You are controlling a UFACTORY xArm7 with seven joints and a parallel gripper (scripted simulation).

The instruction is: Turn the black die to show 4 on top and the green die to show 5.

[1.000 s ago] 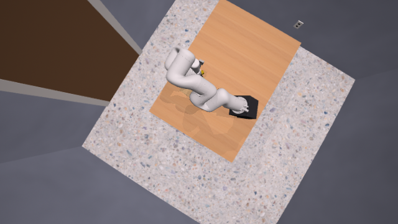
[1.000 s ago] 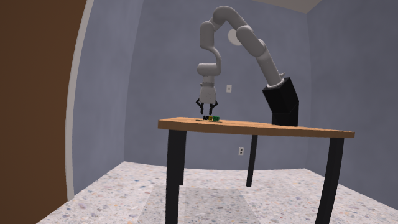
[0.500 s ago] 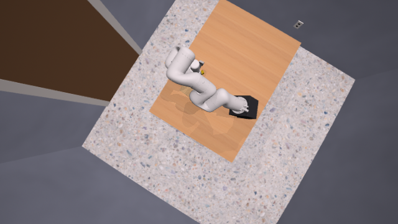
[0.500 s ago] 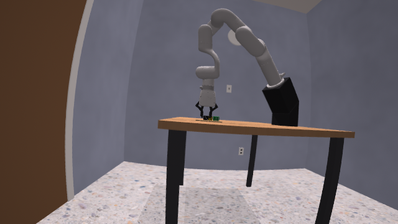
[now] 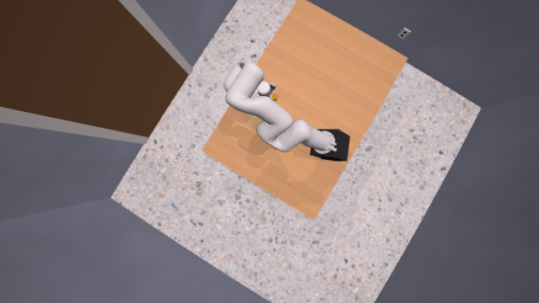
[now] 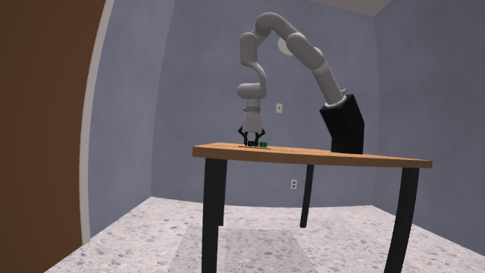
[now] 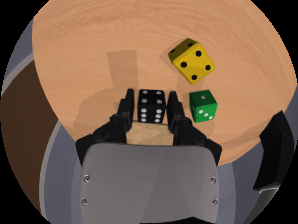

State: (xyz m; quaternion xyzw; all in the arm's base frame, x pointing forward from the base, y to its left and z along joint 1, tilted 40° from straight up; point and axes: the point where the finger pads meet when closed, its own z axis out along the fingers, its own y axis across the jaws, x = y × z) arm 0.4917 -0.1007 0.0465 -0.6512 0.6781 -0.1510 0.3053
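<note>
Straddling the black die

We are holding the gripper (image 6: 251, 144) (image 7: 151, 98) partly open around the black die (image 6: 250, 143) (image 7: 151, 106), its fingers apart from it; the green die (image 6: 263, 144) (image 7: 203, 106) is sitting beside them.

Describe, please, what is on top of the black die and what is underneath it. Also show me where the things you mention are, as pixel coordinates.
Nothing rests on the black die (image 6: 251, 143) (image 7: 151, 106). Its underside is covered, so whatever it directly touches there cannot be seen.
</note>
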